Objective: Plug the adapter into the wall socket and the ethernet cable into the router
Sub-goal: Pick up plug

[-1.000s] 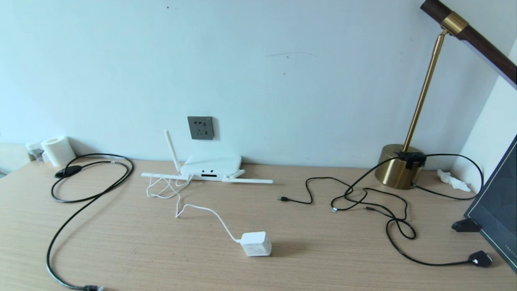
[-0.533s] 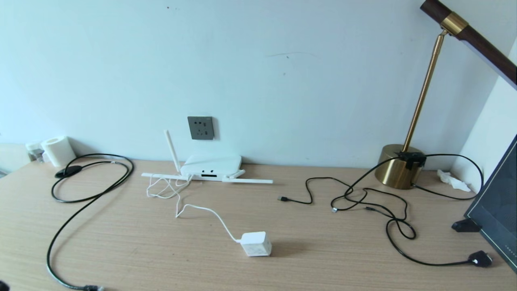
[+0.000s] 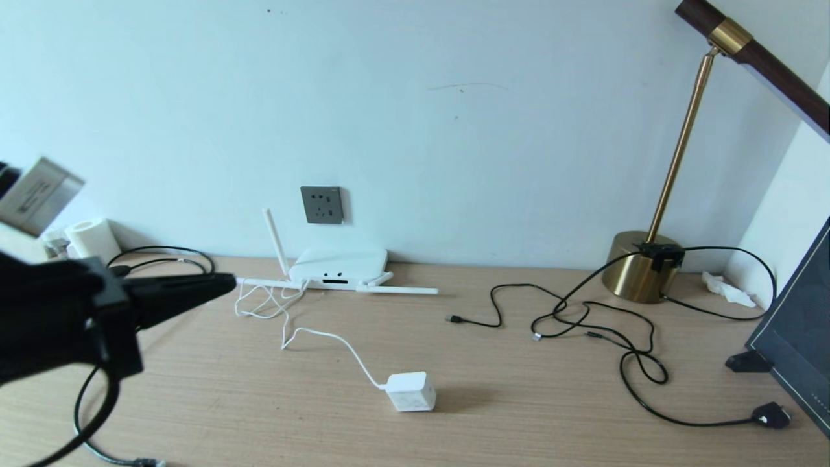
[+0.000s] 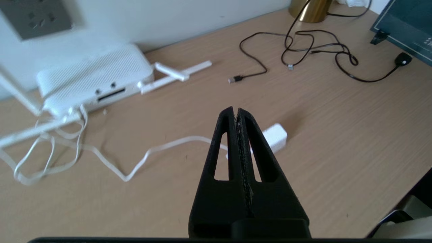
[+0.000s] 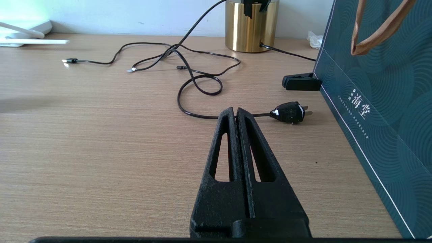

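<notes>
The adapter (image 3: 410, 391) lies on the table (image 3: 519, 402) near the front, well apart from the socket (image 3: 321, 205) on the wall above the router (image 3: 339, 266). It looks like a light, hard plastic cube with smooth sides, likely slippery; the best hold is probably across two opposite flat faces, clear of the cord (image 3: 324, 337) and of the pin side. Which face carries the pins cannot be made out. The thin cord is limp and loops near the router, so it may drag or snag on the antennas.

The ethernet cable (image 3: 91, 415) is thick and springy; gripping just behind its plug would steer it best. That plug sits at the bottom edge of the head view, barely visible, and the left arm covers much of the cable's loop.

The left gripper (image 4: 236, 113) hovers above the table with fingers pressed together, empty, pointing toward the adapter. The right gripper (image 5: 235, 113) sits low at the right, fingers closed, empty.
</notes>
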### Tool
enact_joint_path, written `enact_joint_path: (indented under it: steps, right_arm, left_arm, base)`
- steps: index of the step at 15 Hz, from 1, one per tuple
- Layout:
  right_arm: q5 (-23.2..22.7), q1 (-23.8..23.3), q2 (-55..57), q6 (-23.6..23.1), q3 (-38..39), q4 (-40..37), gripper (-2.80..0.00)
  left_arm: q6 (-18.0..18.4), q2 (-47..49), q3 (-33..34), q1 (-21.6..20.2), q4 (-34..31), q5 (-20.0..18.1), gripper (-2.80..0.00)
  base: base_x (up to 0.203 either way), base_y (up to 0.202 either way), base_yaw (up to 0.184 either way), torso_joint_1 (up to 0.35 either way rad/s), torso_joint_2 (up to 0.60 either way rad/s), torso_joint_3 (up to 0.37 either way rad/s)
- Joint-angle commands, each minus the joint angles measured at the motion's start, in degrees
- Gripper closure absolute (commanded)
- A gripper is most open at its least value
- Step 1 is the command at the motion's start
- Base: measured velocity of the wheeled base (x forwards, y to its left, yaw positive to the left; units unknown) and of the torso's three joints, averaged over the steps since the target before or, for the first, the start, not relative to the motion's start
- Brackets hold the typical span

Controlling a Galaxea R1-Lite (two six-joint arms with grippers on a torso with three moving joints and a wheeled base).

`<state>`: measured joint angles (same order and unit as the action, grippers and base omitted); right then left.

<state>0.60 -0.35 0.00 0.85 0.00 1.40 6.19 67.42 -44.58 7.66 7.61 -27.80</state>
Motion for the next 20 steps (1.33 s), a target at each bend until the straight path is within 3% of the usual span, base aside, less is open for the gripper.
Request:
enact_joint_path:
  steps: [1, 2, 7, 9, 11, 13, 20]
  right_arm:
    - [0.01, 0.0, 0.0, 0.03, 0.7, 0.01, 0.0]
    - [0.01, 0.0, 0.0, 0.03, 0.7, 0.01, 0.0]
    - [0.01, 0.0, 0.0, 0.03, 0.7, 0.01, 0.0]
    - [0.01, 0.0, 0.0, 0.03, 0.7, 0.01, 0.0]
    - [0.01, 0.0, 0.0, 0.03, 0.7, 0.01, 0.0]
    - [0.01, 0.0, 0.0, 0.03, 0.7, 0.01, 0.0]
    - [0.01, 0.0, 0.0, 0.03, 0.7, 0.01, 0.0]
  left_arm:
    - [1.82, 18.74, -10.55, 0.21, 0.62, -4.05, 0.0]
    - [3.1, 23.0, -14.13, 0.33, 0.59, -5.19, -2.8]
    - [8.27, 36.31, -26.95, 2.03, 0.97, -12.24, -2.8]
    - [16.77, 37.88, -28.23, 3.33, -0.18, -15.55, -2.8]
    - [26.88, 37.97, -24.85, 4.44, -1.92, -20.64, -2.8]
    - [33.02, 38.04, -22.12, 5.62, -2.94, -23.39, -2.8]
    - [38.57, 38.34, -21.79, 9.5, -11.1, -24.14, -2.8]
  base:
    - [0.0, 0.0, 0.0, 0.0, 0.0, 0.0]
    - [0.0, 0.0, 0.0, 0.0, 0.0, 0.0]
    - [0.0, 0.0, 0.0, 0.0, 0.0, 0.0]
    - [0.0, 0.0, 0.0, 0.0, 0.0, 0.0]
    - [0.0, 0.0, 0.0, 0.0, 0.0, 0.0]
    - [0.0, 0.0, 0.0, 0.0, 0.0, 0.0]
    - [0.0, 0.0, 0.0, 0.0, 0.0, 0.0]
